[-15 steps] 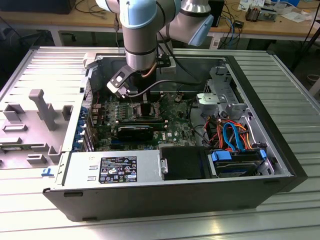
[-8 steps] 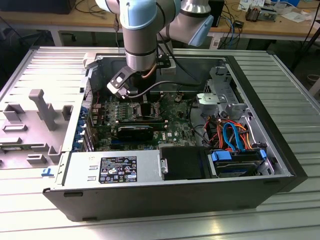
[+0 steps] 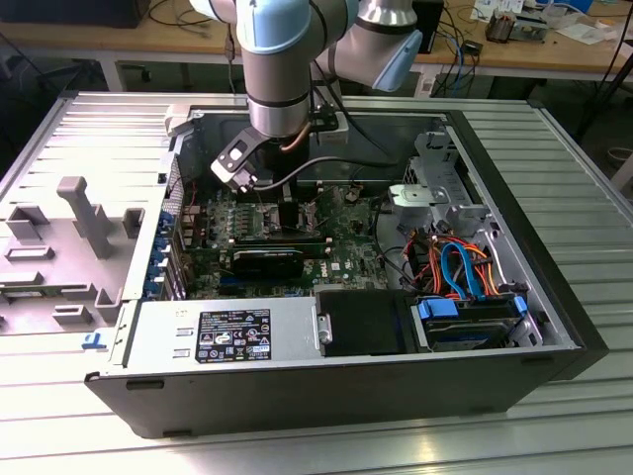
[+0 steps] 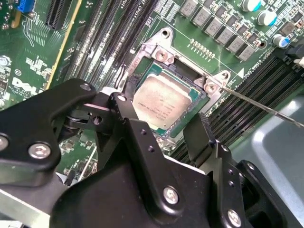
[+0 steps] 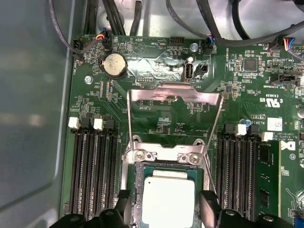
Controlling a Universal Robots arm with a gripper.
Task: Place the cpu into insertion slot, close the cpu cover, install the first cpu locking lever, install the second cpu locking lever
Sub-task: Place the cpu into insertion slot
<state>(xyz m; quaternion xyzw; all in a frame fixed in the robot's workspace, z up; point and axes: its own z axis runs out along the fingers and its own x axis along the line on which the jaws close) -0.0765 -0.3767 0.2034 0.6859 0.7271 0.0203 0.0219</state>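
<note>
Two black fingers (image 5: 123, 202) of the gripper (image 5: 165, 195) are standing apart, one at each side of the cpu (image 5: 168, 199). They are spreading wider than the chip, so I judge they are gripping nothing.

You are seeing the cpu lying flat inside the insertion slot (image 4: 148, 53) with its grey top facing up. It is looking level to me, which is probably why the fingers are hanging so low around it. The cpu cover (image 5: 175, 93) is standing raised on its hinge at one edge of the slot, not yet closed, so the chip is lying uncovered.

In the first wrist view you are getting the whole raised cover, with green board showing through its opening. The second wrist view is giving you instead a thin metal rod (image 4: 266, 107) sticking out from a corner of the slot, free and not pressed down.

The exterior view is telling you the place: the arm (image 3: 282, 69) is reaching down at the far middle of the open computer case (image 3: 326, 396), above the motherboard (image 3: 346, 262).
</note>
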